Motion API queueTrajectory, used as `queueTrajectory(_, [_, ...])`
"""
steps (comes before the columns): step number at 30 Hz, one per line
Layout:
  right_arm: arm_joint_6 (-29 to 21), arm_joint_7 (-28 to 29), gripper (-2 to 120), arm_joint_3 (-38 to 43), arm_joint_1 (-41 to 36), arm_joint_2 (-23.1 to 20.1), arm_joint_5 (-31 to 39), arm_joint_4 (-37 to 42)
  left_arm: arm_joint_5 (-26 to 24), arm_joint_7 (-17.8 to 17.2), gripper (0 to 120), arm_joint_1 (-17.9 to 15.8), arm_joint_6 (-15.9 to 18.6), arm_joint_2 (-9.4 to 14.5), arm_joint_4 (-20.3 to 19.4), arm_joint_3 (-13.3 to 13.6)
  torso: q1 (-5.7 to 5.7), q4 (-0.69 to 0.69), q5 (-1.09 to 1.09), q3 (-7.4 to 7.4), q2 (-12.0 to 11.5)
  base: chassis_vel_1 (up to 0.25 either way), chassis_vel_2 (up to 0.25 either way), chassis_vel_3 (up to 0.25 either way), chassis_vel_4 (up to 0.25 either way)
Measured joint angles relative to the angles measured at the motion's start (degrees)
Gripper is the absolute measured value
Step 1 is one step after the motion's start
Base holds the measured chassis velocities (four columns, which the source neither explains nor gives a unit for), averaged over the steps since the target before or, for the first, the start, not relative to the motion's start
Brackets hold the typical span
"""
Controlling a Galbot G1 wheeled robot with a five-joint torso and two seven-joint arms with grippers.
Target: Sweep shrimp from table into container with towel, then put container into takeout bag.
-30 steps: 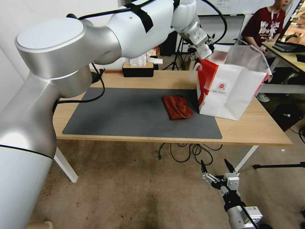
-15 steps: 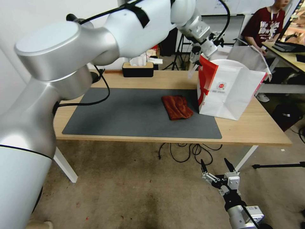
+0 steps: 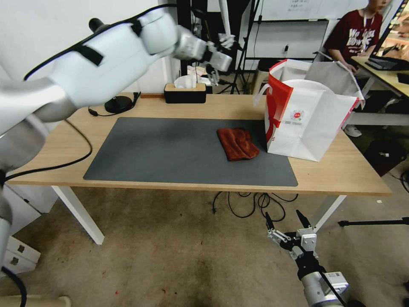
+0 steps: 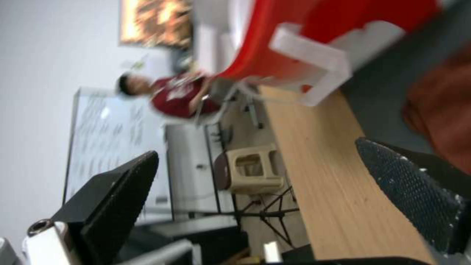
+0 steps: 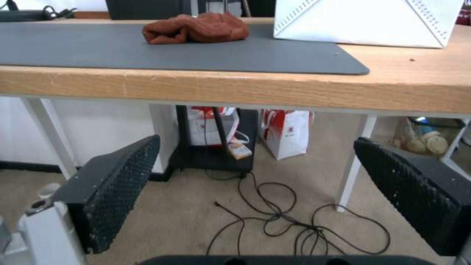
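Fuzzy rust towel (image 3: 237,143) crumpled on matte table (image 3: 341,170), creased paper takeout bag (image 3: 304,119) beside

The table (image 3: 341,175) carries a grey mat (image 3: 179,149) (towel (image 3: 237,143) on it), takeout bag (image 3: 309,119), tissue box (image 3: 185,92).

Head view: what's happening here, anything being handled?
Nothing is held. The left gripper is in the air above the table's back edge near the tissue box, jaws open and empty. The right gripper hangs low in front of the table, below its edge, jaws open. The towel lies crumpled on the grey mat beside the upright takeout bag.
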Motion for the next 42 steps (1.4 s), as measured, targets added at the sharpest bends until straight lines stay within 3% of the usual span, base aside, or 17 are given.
queueTrajectory(3, [-0.01,0.00,100,0.00,-0.02,0.00,-0.02,-0.03,-4.88,-4.44,100,1.69,3.98,2.69,-3.31,0.16,0.00,0.02,0.00,0.00,0.00,0.000,0.000,0.000,0.000])
queueTrajectory(5, [-0.01,0.02,100,0.05,0.00,-0.02,-0.02,-0.13,-9.90,-11.53,100,4.59,9.57,5.69,-8.55,-0.04,0.00,0.00,0.02,0.00,0.00,0.000,0.000,0.000,0.000])
queueTrajectory(9, [-0.01,0.04,100,0.17,0.08,-0.01,-0.03,-0.23,-13.27,-15.57,100,7.59,13.42,7.37,-11.80,-2.17,-0.01,-0.01,0.04,0.00,0.00,0.000,0.000,0.000,0.000])
queueTrajectory(13, [-0.01,0.05,100,0.28,0.15,0.30,-0.02,-0.42,-20.70,-32.36,100,16.55,19.20,9.45,-17.62,-8.48,-0.01,-0.01,0.04,0.00,0.00,0.000,0.000,0.000,0.000])
queueTrajectory(17, [-0.01,0.07,100,0.28,0.19,0.48,-0.02,-0.47,-24.16,-43.30,100,23.34,20.48,10.36,-20.93,-13.29,-0.01,-0.01,0.03,0.00,0.00,0.000,0.000,0.000,0.000])
queueTrajectory(18, [-0.01,0.07,100,0.28,0.19,0.48,-0.02,-0.47,-24.16,-43.30,100,23.34,20.48,10.36,-20.93,-13.29,-0.01,-0.01,0.03,0.00,0.00,0.000,0.000,0.000,0.000])
queueTrajectory(20, [0.01,0.08,100,0.26,0.31,0.53,-0.01,-0.48,-24.20,-50.91,100,29.08,20.98,11.33,-23.93,-17.77,-0.01,-0.01,0.01,0.00,0.00,0.000,0.000,0.000,0.000])
queueTrajectory(22, [0.02,0.08,100,0.21,0.41,0.53,0.01,-0.47,-23.25,-53.70,100,32.35,21.06,12.11,-25.72,-20.61,-0.01,-0.01,0.04,0.00,0.00,0.000,0.000,0.000,0.000])
queueTrajectory(25, [0.02,0.09,100,0.19,0.40,0.51,0.00,-0.40,-22.36,-55.31,100,36.36,21.24,13.13,-27.78,-24.04,-0.01,-0.01,0.03,0.00,0.00,0.000,0.000,0.000,0.000])
queueTrajectory(27, [0.05,0.09,100,0.20,0.21,0.49,-0.03,0.05,-20.77,-55.57,100,45.05,21.60,15.73,-32.16,-30.65,-0.01,-0.02,0.04,0.00,0.00,0.000,0.000,0.000,0.000])
queueTrajectory(29, [0.05,0.09,100,0.20,0.15,0.46,-0.04,0.14,-20.22,-55.24,100,47.77,21.68,16.54,-33.38,-32.57,-0.02,0.01,0.01,-0.01,0.00,0.000,0.000,0.000,0.000])
queueTrajectory(31, [0.07,0.09,100,0.19,0.06,0.35,-0.09,0.26,-18.34,-53.57,100,56.47,21.59,18.90,-37.29,-40.18,-0.02,0.01,0.06,-0.01,0.01,0.000,0.000,0.000,0.000])
queueTrajectory(33, [0.08,0.09,100,0.15,0.06,0.33,-0.11,0.27,-17.93,-53.26,100,58.65,21.50,19.22,-38.14,-42.06,-0.02,0.01,0.08,-0.01,0.01,0.000,0.000,0.000,0.000])
queueTrajectory(35, [0.09,0.09,100,0.00,0.16,0.07,-0.14,0.26,-15.62,-51.81,100,69.39,20.99,19.94,-41.27,-49.40,-0.02,0.00,0.00,0.00,0.00,0.000,0.000,0.000,0.000])
queueTrajectory(37, [0.08,0.09,100,-0.03,0.18,0.05,-0.15,0.25,-15.32,-51.64,100,70.85,20.88,19.94,-41.65,-50.34,-0.02,0.00,0.00,0.00,0.00,0.000,0.000,0.000,0.000])
queueTrajectory(39, [0.09,0.10,100,-0.17,0.23,-0.24,-0.16,0.21,-13.35,-51.13,100,79.72,20.21,19.47,-44.26,-56.67,-0.02,0.00,0.04,-0.01,0.00,0.000,0.000,0.000,0.000])
queueTrajectory(42, [0.08,0.10,100,-0.28,0.26,-0.41,-0.17,0.13,-11.41,-50.49,100,85.51,19.77,18.33,-45.61,-60.94,-0.02,-0.03,0.05,-0.01,0.01,0.000,0.000,0.000,0.000])
